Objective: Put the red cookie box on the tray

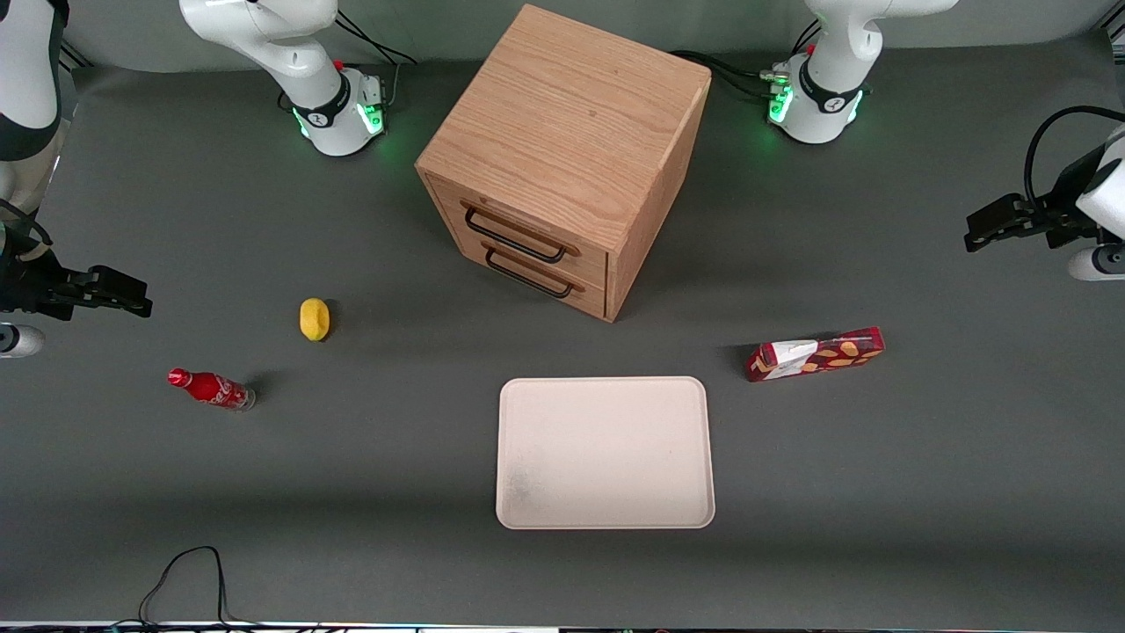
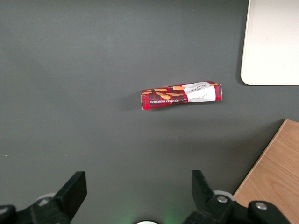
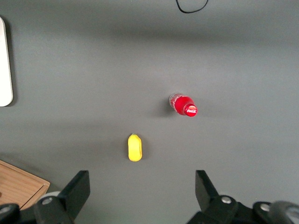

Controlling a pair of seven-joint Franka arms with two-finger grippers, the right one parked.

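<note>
Red cookie box (image 1: 816, 354) lies flat on the grey counter (image 1: 923, 475), untouched, just off the tray's corner toward the working arm's end and a little farther from the front camera than the tray. Sweeping the front view from its left edge: a small red Coca-Cola bottle (image 1: 211, 389) standing upright, a yellow lemon-like object (image 1: 315, 318), the wooden two-drawer cabinet (image 1: 567, 158), the cream tray (image 1: 605, 453) in front of it and bare, then the box, and last the claw (image 1: 974, 230) well apart from it, raised near the counter's end.

In the wrist view the claw (image 2: 135, 193) stands wide open with nothing held, the box (image 2: 181, 94) ahead of it.

The reach has not yet begun, I judge; next comes descending over the carton and closing across its narrow width.

Lettering on the box's white label is too small to read.
</note>
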